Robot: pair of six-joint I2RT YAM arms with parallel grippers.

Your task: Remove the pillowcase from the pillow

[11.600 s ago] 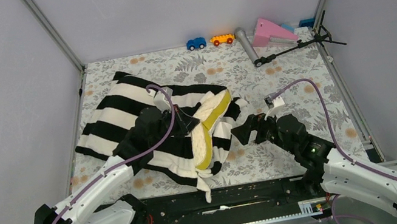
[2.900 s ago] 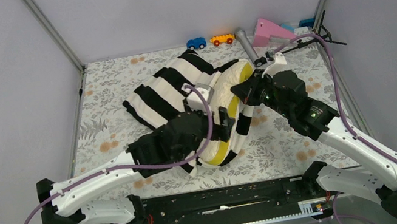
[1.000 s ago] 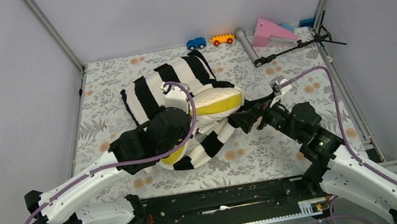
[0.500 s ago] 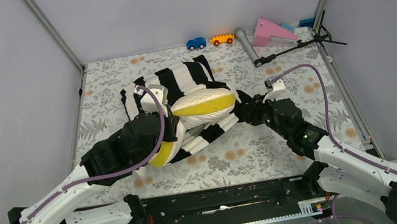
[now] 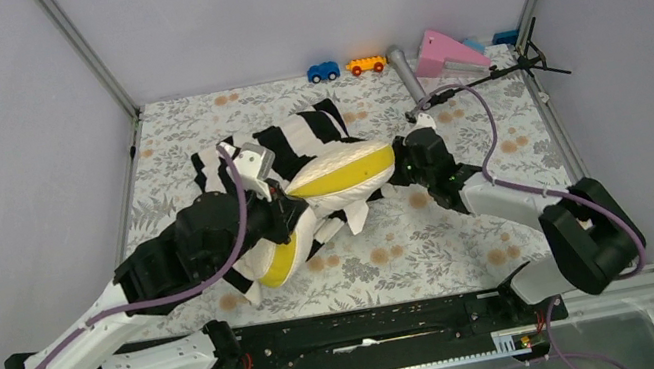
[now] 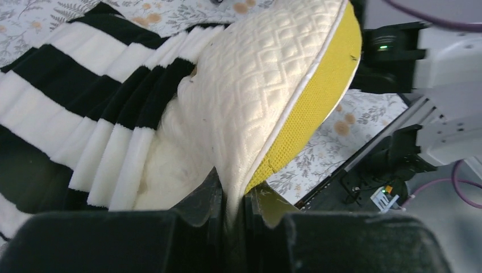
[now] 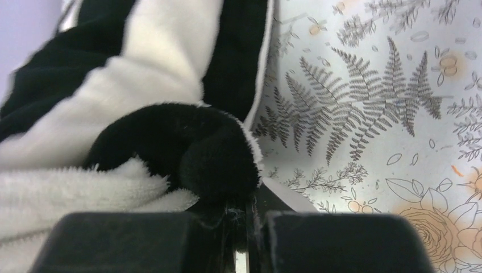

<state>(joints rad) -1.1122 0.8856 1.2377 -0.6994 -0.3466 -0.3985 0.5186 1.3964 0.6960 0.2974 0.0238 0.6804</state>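
Around the middle of the bench (image 5: 471, 220), the left tool (image 6: 230, 206) pinches the pillow (image 5: 341, 170) at its cream edge. The right tool (image 7: 245, 223) pinches a black fold of the pillowcase (image 5: 289, 135), which is bunched behind & under the pillow, approx. mid-bench.
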